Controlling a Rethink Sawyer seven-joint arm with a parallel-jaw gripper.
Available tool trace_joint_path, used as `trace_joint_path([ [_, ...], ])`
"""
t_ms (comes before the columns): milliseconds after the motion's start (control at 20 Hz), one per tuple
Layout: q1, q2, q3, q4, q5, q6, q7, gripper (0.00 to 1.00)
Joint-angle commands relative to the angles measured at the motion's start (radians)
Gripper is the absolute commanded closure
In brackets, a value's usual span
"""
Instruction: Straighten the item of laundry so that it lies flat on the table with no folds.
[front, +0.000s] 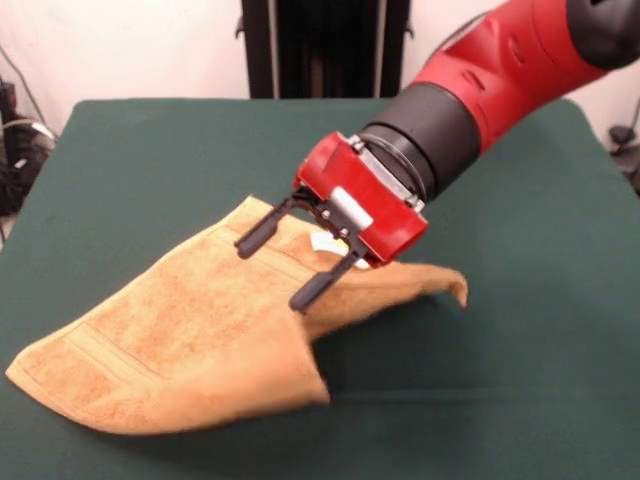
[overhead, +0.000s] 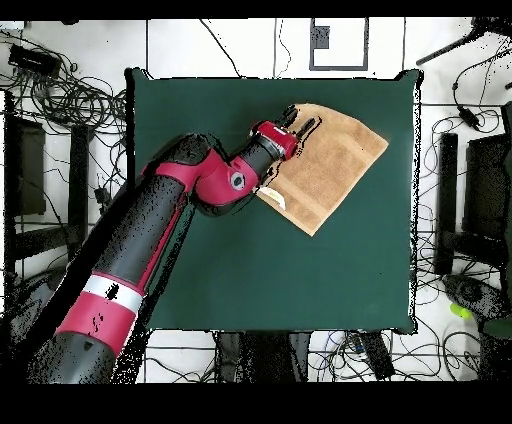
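Note:
The orange-tan terry towel (front: 190, 345) lies on the dark green table (front: 520, 330), spread toward the front left with woven bands showing. Its right part is rumpled and folded, with one corner (front: 455, 285) sticking out to the right. A small white tag (front: 322, 241) shows beside the gripper. My gripper (front: 282, 267) hangs well above the towel's edge, its two black fingers (front: 257, 236) apart and empty. In the overhead view the towel (overhead: 330, 165) lies near the table's far right corner, with the gripper (overhead: 302, 124) over its left edge.
The red and black arm (front: 500, 80) comes in from the upper right of the front view. A dark frame (front: 325, 45) stands behind the table's far edge. Cables and stands (overhead: 60, 90) surround the table in the overhead view.

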Motion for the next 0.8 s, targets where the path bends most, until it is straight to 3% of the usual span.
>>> trace_joint_path([
  [50, -0.011, 0.016, 0.057, -0.105, -0.052, -0.027, -0.242, 0.0],
  [550, -0.008, 0.014, 0.064, -0.16, -0.104, -0.018, -0.34, 0.0],
  [700, 0.0, 0.016, 0.058, -0.155, -0.116, -0.012, -0.308, 0.0],
  [800, -0.008, 0.0, 0.088, -0.145, -0.088, -0.01, -0.325, 0.0],
])
